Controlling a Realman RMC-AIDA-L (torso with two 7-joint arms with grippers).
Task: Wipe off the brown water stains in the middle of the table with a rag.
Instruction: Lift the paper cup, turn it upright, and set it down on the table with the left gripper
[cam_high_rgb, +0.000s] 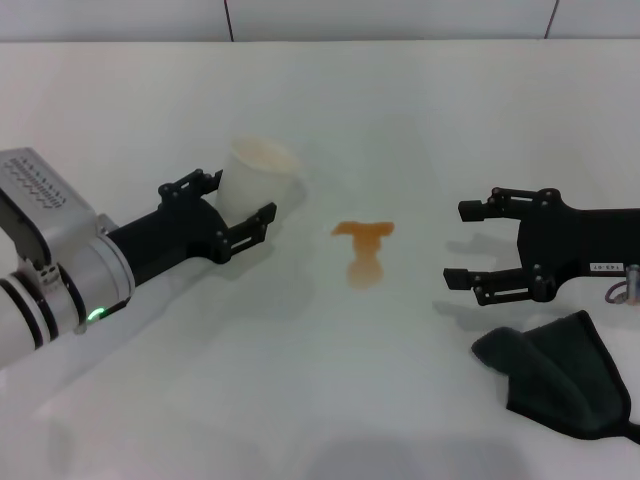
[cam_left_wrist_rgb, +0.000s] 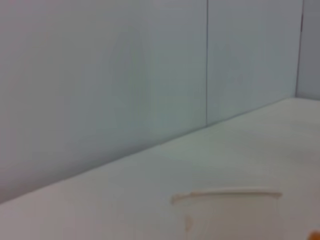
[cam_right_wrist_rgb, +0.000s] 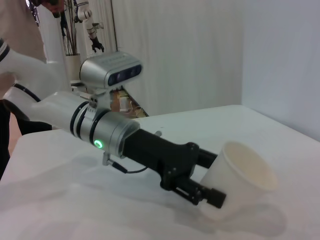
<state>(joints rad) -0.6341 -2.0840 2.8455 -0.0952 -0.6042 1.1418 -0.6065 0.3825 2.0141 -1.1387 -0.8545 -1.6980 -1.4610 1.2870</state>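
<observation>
The brown water stains (cam_high_rgb: 363, 245) form a small orange T-shaped smear in the middle of the white table (cam_high_rgb: 320, 400). The dark grey rag (cam_high_rgb: 560, 375) lies crumpled at the front right, just in front of my right gripper (cam_high_rgb: 460, 244). That gripper hovers open and empty to the right of the stain, apart from the rag. My left gripper (cam_high_rgb: 243, 196) reaches in from the left and is shut on a white paper cup (cam_high_rgb: 262, 172), left of the stain. In the right wrist view the cup (cam_right_wrist_rgb: 245, 177) sits tilted in the left gripper (cam_right_wrist_rgb: 202, 182). The left wrist view shows the cup rim (cam_left_wrist_rgb: 225, 194) near the bottom.
A pale wall (cam_left_wrist_rgb: 125, 75) runs along the table's far edge. Bare tabletop lies in front of the stain and between the two arms.
</observation>
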